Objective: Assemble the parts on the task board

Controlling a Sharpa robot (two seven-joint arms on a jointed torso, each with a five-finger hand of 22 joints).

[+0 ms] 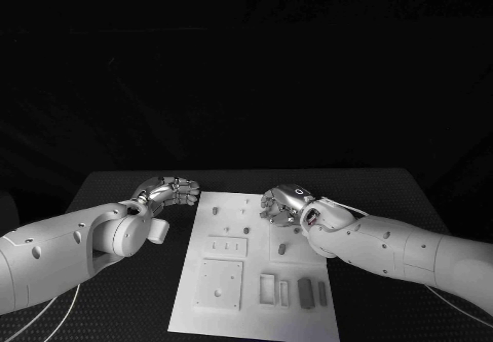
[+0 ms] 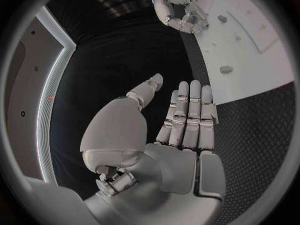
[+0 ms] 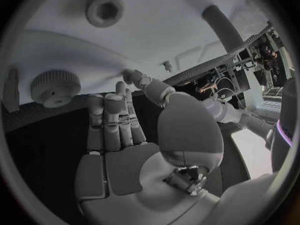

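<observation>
The right hand's fingers [image 3: 112,120] are curled and close together side by side, the thumb set apart from them, and nothing is held between them; in the head view this right hand [image 1: 285,204] hovers over the far right part of the task board [image 1: 206,313], palm toward the board. Just beyond its fingertips, in the right wrist view, a round knurled part [image 3: 55,86] sits on the board, and farther off a second round part with a hole in its middle [image 3: 104,7] lies flat; a long dark rod-shaped part [image 3: 222,27] lies on the board to one side with its long axis running away from the hand. The left hand's fingers [image 2: 187,115] are straight and together, thumb apart, empty; the left hand [image 1: 169,192] hangs over the black counter [image 1: 123,185] just beside the board's far left corner, not touching it. The board is a long white plate lying in the middle of the counter, its long axis running from the robot toward the far edge. Near its front end, two dark oblong parts [image 1: 306,293] lie side by side, their long axes along the board's length, beside pale rectangular frames [image 1: 267,288]. A small dark oval part [image 1: 281,249] lies mid-board, well nearer the right hand than the left.
</observation>
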